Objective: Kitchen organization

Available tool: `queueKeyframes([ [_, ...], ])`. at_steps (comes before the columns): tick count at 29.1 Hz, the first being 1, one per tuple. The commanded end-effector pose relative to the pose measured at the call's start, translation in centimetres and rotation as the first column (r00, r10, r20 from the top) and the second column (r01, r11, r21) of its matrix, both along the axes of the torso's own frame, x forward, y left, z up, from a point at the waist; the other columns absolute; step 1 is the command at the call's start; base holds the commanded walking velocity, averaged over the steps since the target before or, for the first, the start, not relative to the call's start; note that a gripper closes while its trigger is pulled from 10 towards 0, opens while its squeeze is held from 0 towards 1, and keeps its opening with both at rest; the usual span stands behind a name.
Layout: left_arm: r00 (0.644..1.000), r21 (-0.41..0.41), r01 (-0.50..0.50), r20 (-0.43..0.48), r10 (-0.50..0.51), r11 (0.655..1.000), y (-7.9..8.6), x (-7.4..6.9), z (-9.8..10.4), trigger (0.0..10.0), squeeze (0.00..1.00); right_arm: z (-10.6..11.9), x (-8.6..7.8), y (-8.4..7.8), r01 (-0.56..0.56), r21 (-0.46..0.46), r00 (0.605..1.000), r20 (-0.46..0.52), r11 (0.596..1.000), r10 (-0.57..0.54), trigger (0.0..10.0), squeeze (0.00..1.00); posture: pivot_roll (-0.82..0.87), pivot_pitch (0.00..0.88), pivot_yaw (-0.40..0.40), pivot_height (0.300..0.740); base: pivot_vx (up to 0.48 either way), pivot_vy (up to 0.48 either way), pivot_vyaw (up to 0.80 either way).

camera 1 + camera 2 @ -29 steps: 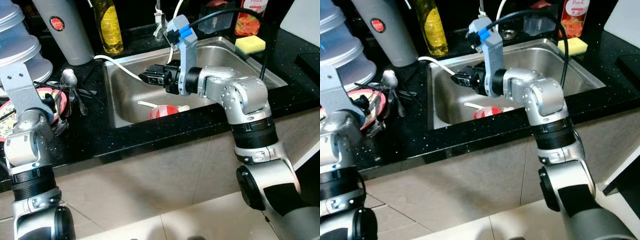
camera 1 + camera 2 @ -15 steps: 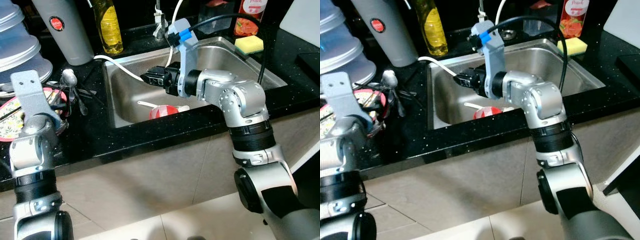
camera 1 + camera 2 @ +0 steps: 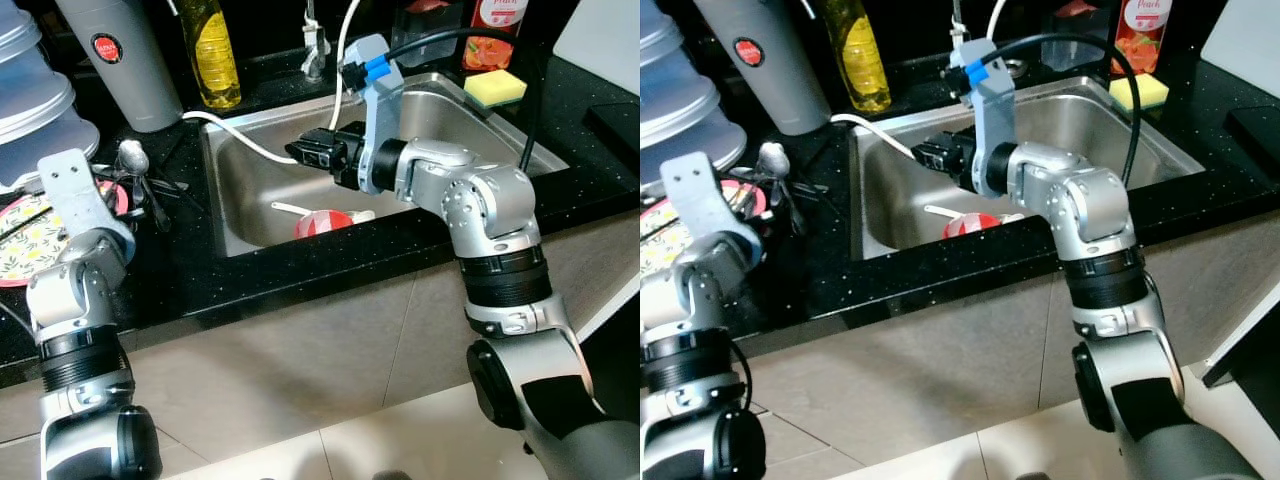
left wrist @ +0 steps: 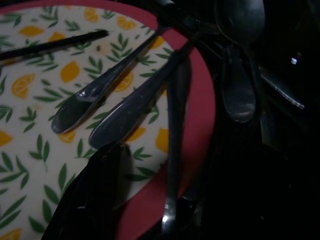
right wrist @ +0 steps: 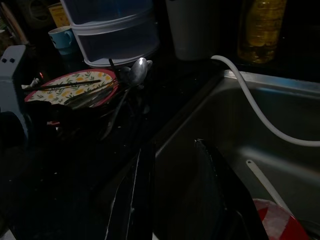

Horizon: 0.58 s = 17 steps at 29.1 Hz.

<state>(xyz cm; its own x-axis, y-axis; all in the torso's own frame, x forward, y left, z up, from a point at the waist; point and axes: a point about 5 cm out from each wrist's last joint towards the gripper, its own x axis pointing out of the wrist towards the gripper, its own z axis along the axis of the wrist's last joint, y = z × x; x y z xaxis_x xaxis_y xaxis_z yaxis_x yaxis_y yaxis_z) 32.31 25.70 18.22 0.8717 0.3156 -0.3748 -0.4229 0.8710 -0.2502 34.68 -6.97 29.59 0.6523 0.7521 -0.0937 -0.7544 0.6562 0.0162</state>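
Over the steel sink (image 3: 480, 115) I have the right claw (image 3: 300, 152) hanging with its fingers spread, gripping nothing, above a red bowl (image 3: 322, 222) on the basin floor. At the far left of the black surface (image 3: 190, 270), the left claw (image 4: 95, 195) sits over the lemon-print plate (image 4: 45, 130) with cutlery (image 4: 120, 110); I cannot tell its state

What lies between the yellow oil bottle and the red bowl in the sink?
In the left eye view, a white hose crosses the steel sink's rim between the yellow oil bottle and the red bowl; the right gripper hangs above.
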Motion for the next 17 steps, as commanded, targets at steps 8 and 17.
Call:
queueKeyframes([
  [8,0.996,-0.07,-0.004,-0.091,-0.002,0.998,-0.66,-0.24,-2.13,0.0,0.0,0.26,-0.16,0.54,-0.017,0.003,1.0,0.003,1.0,0.017,10.0,0.0,-0.08,0.0,0.106,0.74,0.0,0.0,0.0],
  [17,0.995,-0.052,-0.027,-0.096,0.022,0.998,-0.46,-0.32,-2.24,0.0,0.0,0.19,-0.12,0.56,-0.009,0.008,1.0,-0.001,1.0,0.009,10.0,0.0,-0.08,0.0,0.112,0.74,0.0,0.0,0.0],
])
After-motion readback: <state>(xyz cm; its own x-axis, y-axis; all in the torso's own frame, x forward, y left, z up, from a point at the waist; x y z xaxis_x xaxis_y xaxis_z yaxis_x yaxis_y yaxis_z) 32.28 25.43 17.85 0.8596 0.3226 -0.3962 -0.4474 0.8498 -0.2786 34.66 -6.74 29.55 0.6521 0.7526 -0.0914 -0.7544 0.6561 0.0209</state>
